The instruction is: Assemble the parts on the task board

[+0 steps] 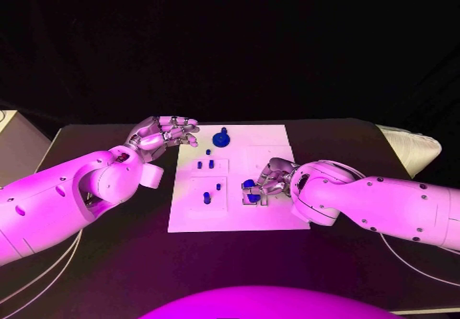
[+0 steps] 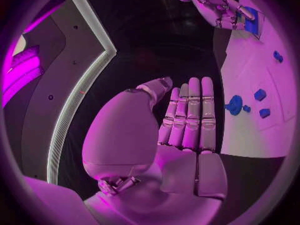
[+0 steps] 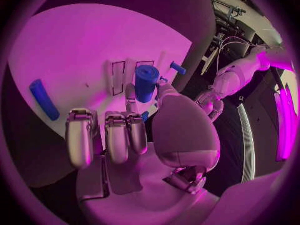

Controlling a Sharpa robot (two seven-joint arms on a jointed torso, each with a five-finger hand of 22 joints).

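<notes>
Reaching in from the right edge of the head view, the right hand [image 1: 271, 181] sits low over the right half of the task board [image 1: 234, 222], its fingers curled round a blue part [image 1: 253, 197] at the board's middle right. From the right wrist view that part reads as a short blue cylinder [image 3: 145, 82], upright, pinched between a fingertip and the thumb, with the other fingers [image 3: 117, 137] bent down beside it; a long blue rod [image 3: 44, 99] lies flat on the white plate at the left of that frame, well apart from the hand, and a small blue peg [image 3: 177, 68] lies toward the upper middle.

Left of the right hand on the board, small blue pieces [image 1: 207, 197] stand in the lower middle of the plate, and two more [image 1: 204, 164] sit higher up.

Farther back, a round blue part with a stem [image 1: 223, 138] rests near the board's top edge. Just left of it the left hand [image 1: 165, 135] hovers at the board's upper left corner, holding nothing; in the left wrist view its fingers [image 2: 190, 116] are straight and pressed side by side, thumb apart
</notes>
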